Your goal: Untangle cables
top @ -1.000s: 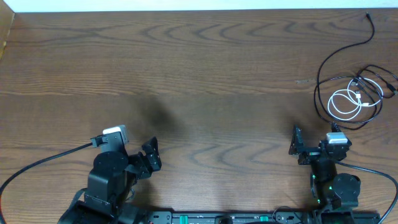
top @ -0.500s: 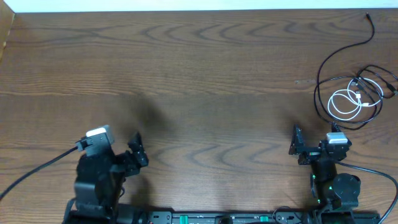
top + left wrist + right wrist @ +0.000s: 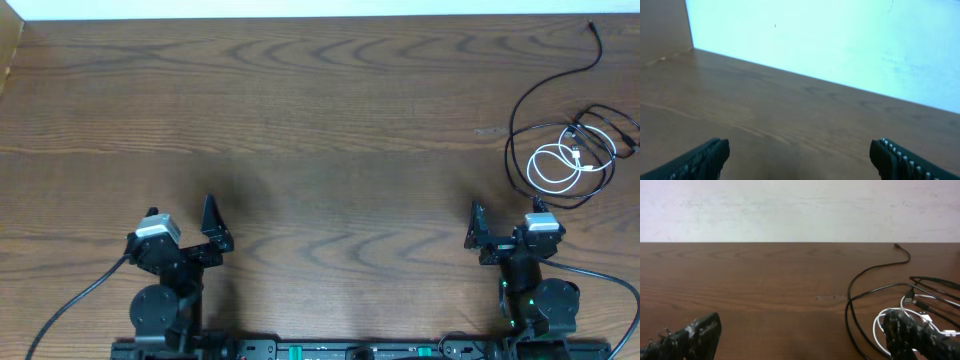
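Two grippers in view, both empty.

L side: the left gripper (image 3: 799, 165) sits at the near-left of the table (image 3: 320, 120), jaws spread wide, nothing between them. Left wrist view shows only bare wood ahead, a pale wall (image 3: 840, 40) behind and a wood side panel (image 3: 664, 25) at far left. No cord shows in that view; the overhead view places all loose cords on the opposite side, well apart from this arm.

R side: the right gripper (image 3: 802, 340) is at the near-right, jaws also wide apart, gripping nothing.

The cables (image 3: 570, 150) lie tangled at the far-right of the table, ahead of the right gripper and a little to its right. The white cable (image 3: 552, 165) is a small round coil, plug ends toward the right, overlapped by black loops. One black cable (image 3: 515, 130) bows out leftward, then its free tail runs away toward the far edge, ending in a plug (image 3: 590, 25) near the far-right corner.

Views differ: in the right wrist view the right finger appears to overlap the white coil; the overhead view shows the gripper apart from the tangle, not touching. Overhead also shows the tangle reaching the frame's right edge, cut off in the wrist view.
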### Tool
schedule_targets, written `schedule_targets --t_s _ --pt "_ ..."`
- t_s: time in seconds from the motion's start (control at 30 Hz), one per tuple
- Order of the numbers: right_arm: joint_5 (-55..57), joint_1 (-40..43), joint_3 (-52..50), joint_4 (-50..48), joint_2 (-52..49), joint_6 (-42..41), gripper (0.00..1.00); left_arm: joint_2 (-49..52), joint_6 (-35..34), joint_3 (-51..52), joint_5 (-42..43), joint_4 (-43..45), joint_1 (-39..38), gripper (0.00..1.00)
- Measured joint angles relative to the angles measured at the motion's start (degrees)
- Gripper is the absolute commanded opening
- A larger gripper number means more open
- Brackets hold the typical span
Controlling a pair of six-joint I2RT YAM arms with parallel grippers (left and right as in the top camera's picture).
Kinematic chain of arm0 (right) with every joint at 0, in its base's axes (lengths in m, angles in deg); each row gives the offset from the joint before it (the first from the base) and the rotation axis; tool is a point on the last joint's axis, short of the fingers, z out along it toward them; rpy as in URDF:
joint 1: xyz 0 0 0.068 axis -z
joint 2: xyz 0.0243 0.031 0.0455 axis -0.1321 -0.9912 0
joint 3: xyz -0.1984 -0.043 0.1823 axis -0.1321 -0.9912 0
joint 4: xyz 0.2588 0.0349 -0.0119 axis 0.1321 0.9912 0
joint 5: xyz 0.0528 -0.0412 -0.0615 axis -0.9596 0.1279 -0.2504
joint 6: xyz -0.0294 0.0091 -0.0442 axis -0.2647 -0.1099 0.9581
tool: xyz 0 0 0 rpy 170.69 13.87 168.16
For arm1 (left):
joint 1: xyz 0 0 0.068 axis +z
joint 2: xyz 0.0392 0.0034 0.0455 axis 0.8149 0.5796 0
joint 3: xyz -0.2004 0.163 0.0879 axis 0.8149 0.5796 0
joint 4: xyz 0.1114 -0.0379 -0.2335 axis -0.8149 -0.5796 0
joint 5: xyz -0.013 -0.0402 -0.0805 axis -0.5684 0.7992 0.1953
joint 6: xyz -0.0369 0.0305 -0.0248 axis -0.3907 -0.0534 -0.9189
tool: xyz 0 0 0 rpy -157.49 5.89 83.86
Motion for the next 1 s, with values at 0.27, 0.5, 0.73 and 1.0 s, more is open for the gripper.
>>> schedule_targets --t_s 0.27,0.5,0.73,1.0 --pt "0.00 0.00 0.00 0.00 0.02 0.00 0.99 -2.97 0.15 12.22 1.22 16.96 0.26 0.95" --pt "0.00 0.00 0.00 0.00 0.02 0.00 0.99 -3.02 5.09 15.76 2.71 21.68 0.28 0.95" --pt "0.00 0.00 0.00 0.00 0.02 0.00 0.99 -3.02 8.81 15.74 4.13 16.52 0.61 0.95" --pt "0.00 0.00 0.00 0.02 0.00 0.00 0.99 -3.02 9.73 15.32 7.06 11.39 0.59 0.95"
